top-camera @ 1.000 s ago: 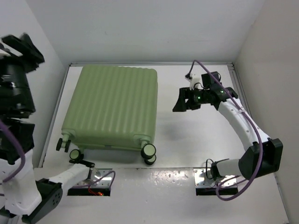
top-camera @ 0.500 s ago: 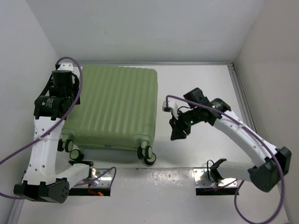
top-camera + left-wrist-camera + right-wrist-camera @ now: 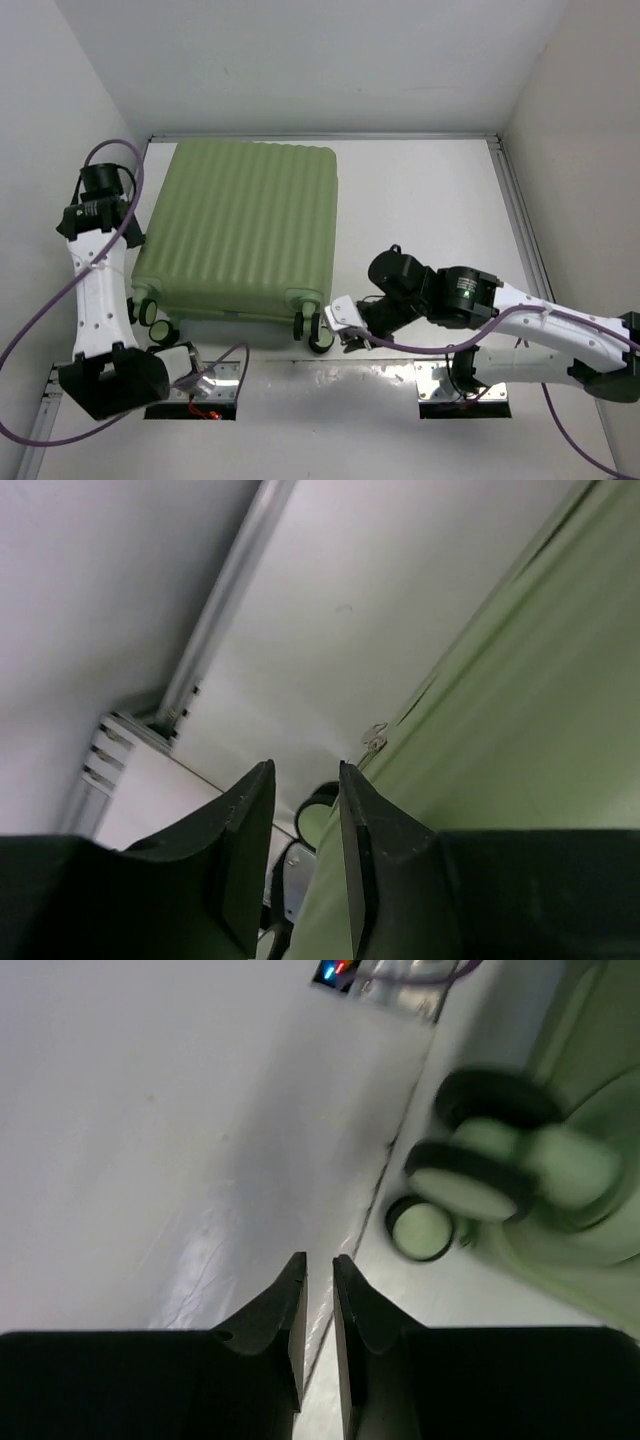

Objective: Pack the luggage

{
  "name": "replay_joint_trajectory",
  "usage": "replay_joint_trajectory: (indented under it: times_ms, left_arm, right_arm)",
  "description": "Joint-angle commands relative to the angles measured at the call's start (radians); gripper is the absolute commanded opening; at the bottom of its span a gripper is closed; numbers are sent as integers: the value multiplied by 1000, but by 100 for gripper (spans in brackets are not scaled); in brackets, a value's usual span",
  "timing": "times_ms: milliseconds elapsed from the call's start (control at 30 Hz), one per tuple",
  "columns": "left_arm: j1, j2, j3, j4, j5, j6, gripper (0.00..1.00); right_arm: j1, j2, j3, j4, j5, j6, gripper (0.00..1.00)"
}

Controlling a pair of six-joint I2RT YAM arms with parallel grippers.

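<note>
The luggage [image 3: 240, 235] lies shut and flat on the white worktop [image 3: 430, 200], left of centre, ribbed shell up. Its wheels point toward the arm bases: one pair at the near left corner [image 3: 150, 312], another at the near right corner [image 3: 320, 335]. The left arm stands along the luggage's left flank, between the shell and the side wall [image 3: 60, 100], with its purple cable [image 3: 30, 320] looping out to the left. The right arm reaches low across the near worktop with its wrist just beside the near right wheels. These show blurred and close in the right wrist view. The left pincer [image 3: 305, 770] is partly open, with a modest gap between its dark fingers. It holds nothing and hangs over the bare strip beside the green shell, where a small zip pull [image 3: 375, 738] shows on the seam. The right pincer [image 3: 319, 1260] is drawn almost together, with only a slit between the fingers. It grips nothing and points at the bare worktop left of the wheels. A metal rail [image 3: 225, 610] runs where worktop meets wall, leaving a narrow lane on the luggage's left. To the right of the luggage the worktop runs wide to the far rail [image 3: 505, 180].
</note>
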Motion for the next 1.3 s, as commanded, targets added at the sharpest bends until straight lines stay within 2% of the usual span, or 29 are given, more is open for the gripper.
replay_joint_trajectory:
  times_ms: [0,100,233,400,533,733,800,833,967,1067,1200,1267]
  left_arm:
    - [120,86,19,7,157,23,37]
    - [202,179,19,18,254,64,31]
    - [221,212,19,27,415,87,25]
    - [221,177,-2,36,535,127,23]
    - [221,153,-11,36,627,146,22]
    - [221,135,-86,15,918,227,18]
    - [221,123,-106,13,980,258,18]
    - [212,123,-94,1,1008,281,18]
    - [189,158,-123,-10,1112,304,17]
    - [147,158,-168,-10,1251,342,16]
    - [-11,158,-206,-1,1310,376,16]
    - [-77,158,-220,19,1321,376,16]
  right_arm:
    - [33,37,137,212,70,28,16]
    - [86,83,180,309,65,54,18]
    - [137,232,256,397,105,62,18]
    - [169,454,346,323,138,7,17]
    - [199,551,335,280,224,-41,15]
    - [182,596,189,366,474,-107,13]
    - [130,587,120,424,560,-52,13]
    - [117,568,102,465,661,-38,13]
    - [12,521,21,507,757,62,12]
    - [-105,502,25,501,780,148,11]
    - [-377,488,86,446,795,256,9]
    - [-462,501,111,405,789,295,9]
